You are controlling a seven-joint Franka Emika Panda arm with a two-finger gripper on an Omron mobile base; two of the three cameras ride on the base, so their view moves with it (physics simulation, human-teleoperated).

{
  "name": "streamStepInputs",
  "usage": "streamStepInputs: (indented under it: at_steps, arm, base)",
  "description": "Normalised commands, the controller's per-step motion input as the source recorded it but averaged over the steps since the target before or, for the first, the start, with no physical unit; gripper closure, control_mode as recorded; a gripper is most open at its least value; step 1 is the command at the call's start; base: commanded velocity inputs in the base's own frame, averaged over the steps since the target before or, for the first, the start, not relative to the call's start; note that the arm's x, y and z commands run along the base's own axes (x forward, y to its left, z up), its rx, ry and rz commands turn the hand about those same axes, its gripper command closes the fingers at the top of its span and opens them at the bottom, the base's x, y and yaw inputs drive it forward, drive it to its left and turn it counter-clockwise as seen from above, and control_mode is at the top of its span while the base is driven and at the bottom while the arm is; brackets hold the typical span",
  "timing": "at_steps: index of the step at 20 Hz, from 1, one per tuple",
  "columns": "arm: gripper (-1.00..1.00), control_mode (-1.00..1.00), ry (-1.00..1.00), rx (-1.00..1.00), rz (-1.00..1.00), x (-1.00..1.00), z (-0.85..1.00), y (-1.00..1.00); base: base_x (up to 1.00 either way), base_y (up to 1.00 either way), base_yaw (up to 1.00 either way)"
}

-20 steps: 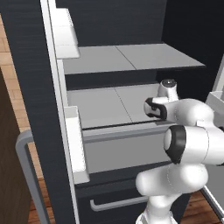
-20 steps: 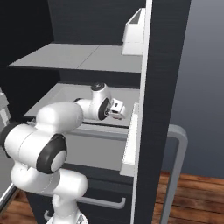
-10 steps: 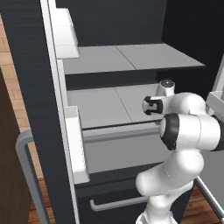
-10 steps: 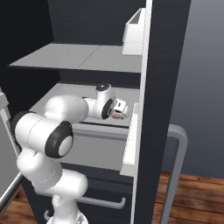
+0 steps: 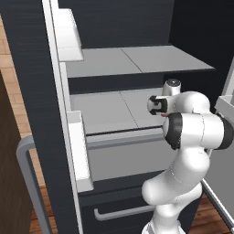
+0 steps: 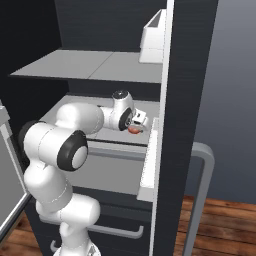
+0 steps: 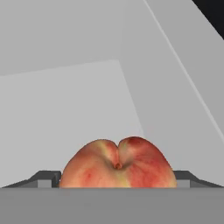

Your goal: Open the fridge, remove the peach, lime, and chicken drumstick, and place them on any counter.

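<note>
We see flat, even rendered light in all three views, with no glare and no blur. The pale grey shelves [image 5: 137, 61] of the tall dark navy-black fridge [image 5: 27, 68] read bright, while its back wall sinks to near black. A soft shadow lies under the upper shelf. In the hand view the round orange-red peach [image 7: 118, 164] is sharp and evenly lit. Edges look slightly jagged; lines stay straight.

The fridge [image 5: 41, 68] stands open — two pale grey shelves. Between the gripper's fingers is the peach [image 7: 118, 164], at 3 o'clock near the open door's edge; the upper shelf [image 5: 137, 61] is flat grey.
</note>
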Motion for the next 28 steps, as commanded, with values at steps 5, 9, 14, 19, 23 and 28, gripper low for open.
streamStepInputs:
  at_steps: [5,9,14,19,23,28]
  arm:
    - [1.00,-1.00,0.12,0.00,0.00,-0.02,-0.44,0.00]
    - [1.00,-1.00,0.08,0.00,0.00,0.00,-0.21,0.00]
    - [1.00,-1.00,0.00,0.00,0.00,0.00,0.00,0.00]
    - [1.00,-1.00,-0.04,-0.01,0.01,-0.11,-0.62,0.00]
    - [1.00,-1.00,-0.10,0.00,0.03,-0.48,-0.51,0.00]
    - [1.00,-1.00,-0.16,0.00,0.08,-0.91,-0.01,0.00]
  base:
    - [0.00,0.00,0.00]
    - [0.00,0.00,0.00]
    - [0.00,0.00,0.00]
    - [0.00,0.00,0.00]
    - [0.00,0.00,0.00]
    - [0.00,0.00,0.00]
